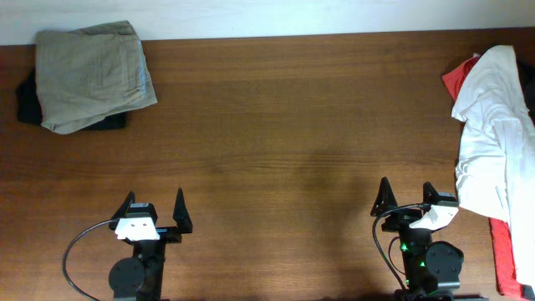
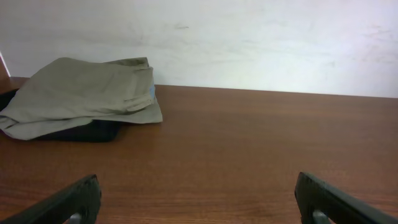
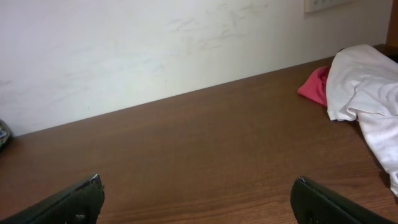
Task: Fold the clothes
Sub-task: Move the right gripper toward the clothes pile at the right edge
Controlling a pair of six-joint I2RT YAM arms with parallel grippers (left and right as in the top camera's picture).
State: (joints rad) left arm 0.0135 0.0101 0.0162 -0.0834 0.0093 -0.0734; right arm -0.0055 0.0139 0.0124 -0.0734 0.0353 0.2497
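We hold our left gripper (image 1: 154,202) and right gripper (image 1: 406,194) at the near edge of the wooden table (image 1: 276,125), fingers spread wide and grasping nothing. The white T-shirt (image 1: 493,125) lies crumpled along the right edge, over a red garment (image 1: 504,251), close beside our right gripper. A folded khaki garment (image 1: 92,75) rests on a black garment (image 1: 25,107) in the far left corner.

I can read no text, brand or number from here; the small blue mark (image 2: 152,93) on the khaki garment (image 2: 81,93) at upper left is too tiny.
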